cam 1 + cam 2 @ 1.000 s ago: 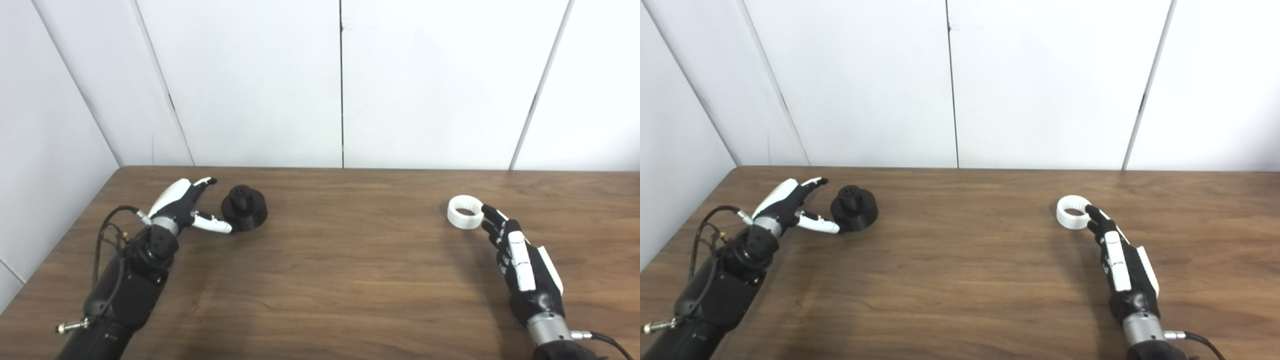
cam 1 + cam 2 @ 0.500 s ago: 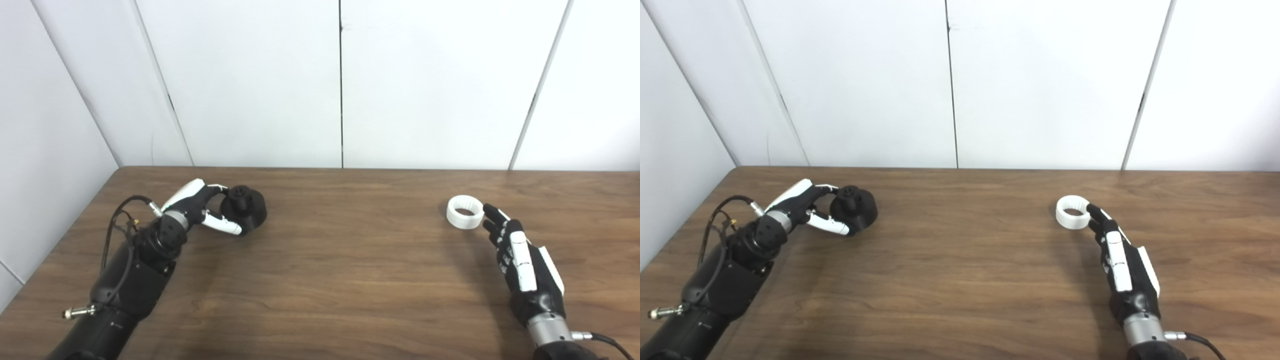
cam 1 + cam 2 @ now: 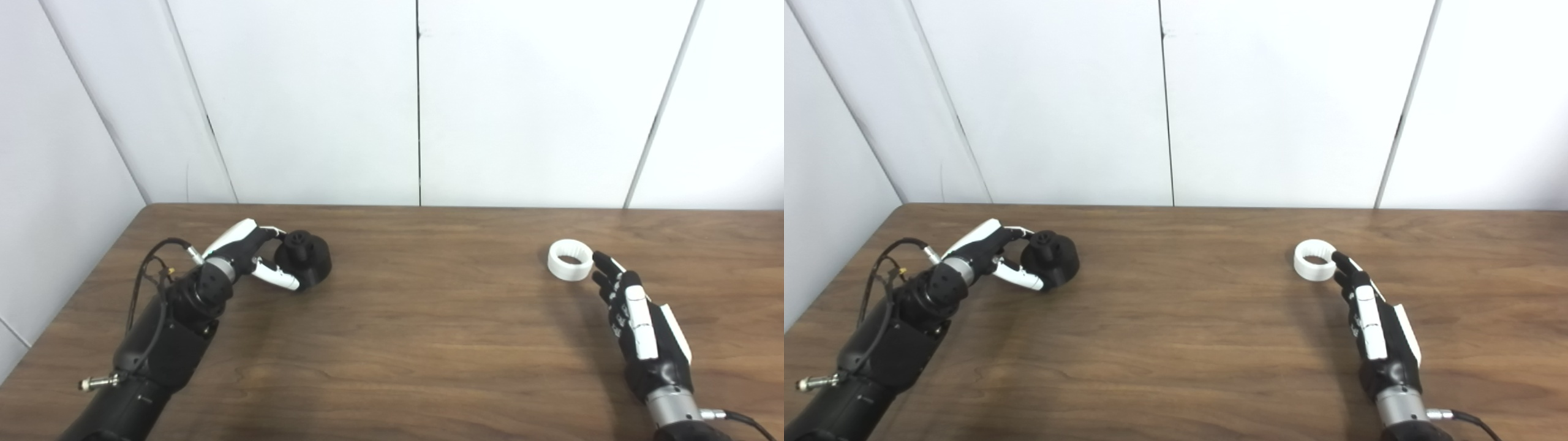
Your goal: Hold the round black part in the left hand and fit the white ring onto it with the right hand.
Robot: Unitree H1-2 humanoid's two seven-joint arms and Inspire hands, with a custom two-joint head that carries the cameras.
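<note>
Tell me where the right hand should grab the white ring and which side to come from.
Probably across the outer wall of the white ring, fingers on one side and thumb on the other, coming from its near right where the right hand already lies. The ring lies flat on the table, hole up, so its rim is free all round.

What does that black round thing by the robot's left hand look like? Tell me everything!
The round black part is a squat matte disc, plastic by the look of it, with a small knob sticking up from its top. It sits on the wooden table, near the back left. The left hand curls around its left side, fingers at the knob and thumb along the front. It is not lifted.
</note>
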